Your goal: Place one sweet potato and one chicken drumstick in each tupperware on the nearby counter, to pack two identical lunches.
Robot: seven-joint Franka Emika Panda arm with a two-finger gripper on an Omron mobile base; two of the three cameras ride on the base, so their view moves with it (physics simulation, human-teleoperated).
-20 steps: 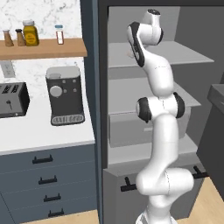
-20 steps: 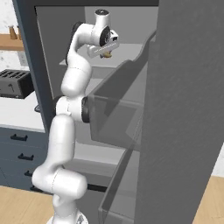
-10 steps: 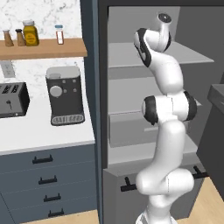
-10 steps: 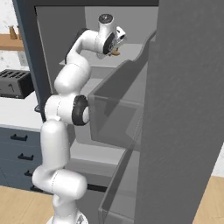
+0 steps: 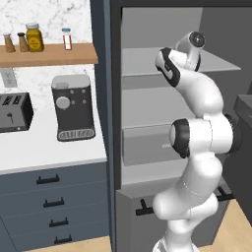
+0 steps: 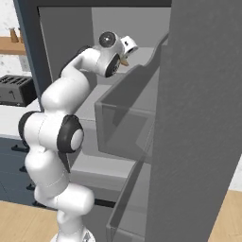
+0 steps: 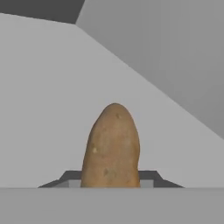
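A tan-brown sweet potato stands upright between my gripper's fingertips in the hand view, in front of plain grey fridge walls. My gripper is shut on it, high up inside the open fridge at the level of the upper shelf. In the right base view a brown end of the sweet potato peeks out below the hand. The white counter lies to the left of the fridge. The chicken drumstick and the tupperware are out of view.
The open fridge door, with its bins, stands close on the arm's right. On the counter are a coffee machine and a toaster. A wooden shelf with jars hangs above. Drawers lie under the counter.
The arm has swung to the right in the left base view, its elbow shifting over. The hand has come down a little, still holding the sweet potato.
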